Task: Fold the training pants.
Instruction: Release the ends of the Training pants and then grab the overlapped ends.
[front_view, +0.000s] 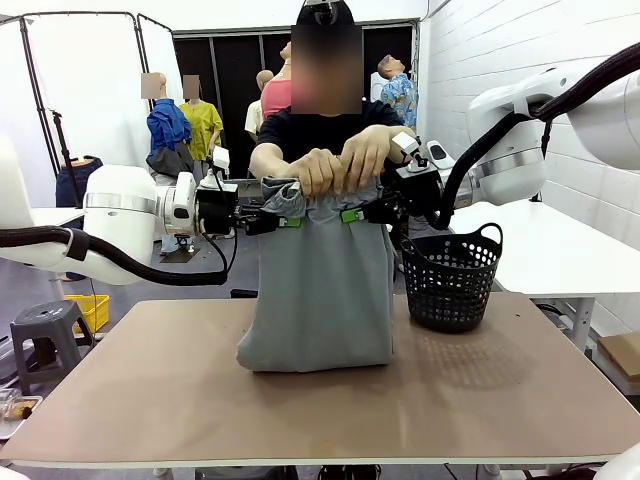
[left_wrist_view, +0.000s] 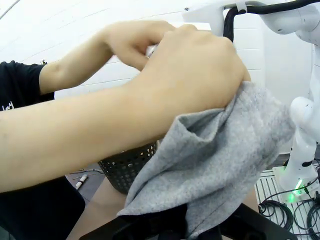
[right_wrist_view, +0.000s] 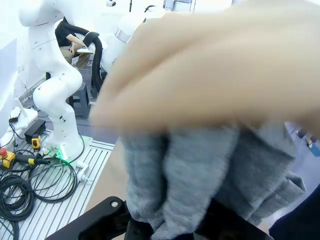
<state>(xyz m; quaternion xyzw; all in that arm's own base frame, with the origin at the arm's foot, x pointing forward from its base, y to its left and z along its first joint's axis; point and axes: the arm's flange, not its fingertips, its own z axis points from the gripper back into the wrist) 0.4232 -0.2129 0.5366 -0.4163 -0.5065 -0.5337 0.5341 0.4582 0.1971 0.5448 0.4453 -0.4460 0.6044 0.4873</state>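
The light grey training pants (front_view: 320, 290) hang upright above the table, their lower fold resting on the tabletop. My left gripper (front_view: 283, 221) is shut on the upper left edge and my right gripper (front_view: 356, 214) is shut on the upper right edge. The person's two hands (front_view: 338, 168) grip the gathered top between my grippers. In the left wrist view the grey fabric of the pants (left_wrist_view: 220, 165) bunches between my fingers under the person's hand (left_wrist_view: 190, 70). In the right wrist view the pants (right_wrist_view: 200, 175) sit in my jaws beneath a blurred hand (right_wrist_view: 220, 70).
A black mesh basket (front_view: 452, 277) stands on the brown table (front_view: 300, 400) just right of the pants. The person stands close behind the far edge. A grey stool (front_view: 45, 335) and a yellow crate (front_view: 88, 310) sit on the floor at left.
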